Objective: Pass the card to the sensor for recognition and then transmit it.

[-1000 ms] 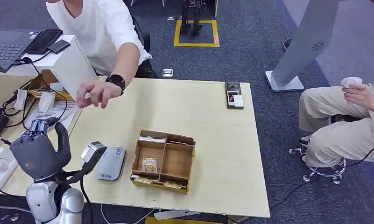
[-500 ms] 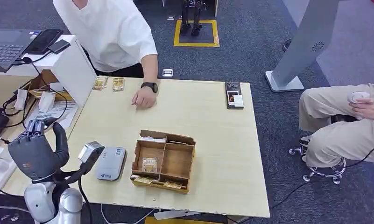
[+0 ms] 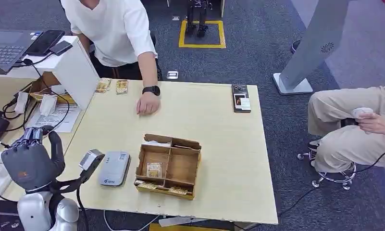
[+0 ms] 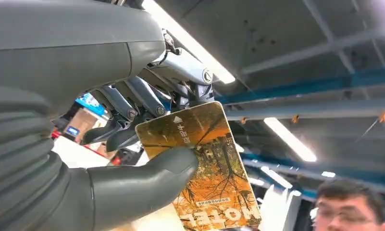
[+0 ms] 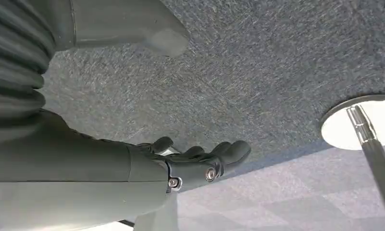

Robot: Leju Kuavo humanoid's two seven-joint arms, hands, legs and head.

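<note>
Left hand [image 4: 108, 159] pinches an orange card [image 4: 204, 168] printed "HOTEL"; right hand [image 5: 190, 166] hangs empty.

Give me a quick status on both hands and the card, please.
Left hand pinches the card, raised left of the sensor. Right hand hangs empty over carpet. Person's hand rests on table, clear of sensor.

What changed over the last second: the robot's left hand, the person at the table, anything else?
The left hand sank a little and drifted toward the table's left edge, holding the card between thumb and fingers. The person's hand dropped from mid-air onto the table and rests there; two cards now lie at the far edge. The seated person's hand lowered to the lap. The card reader, box and phone stayed put.
</note>
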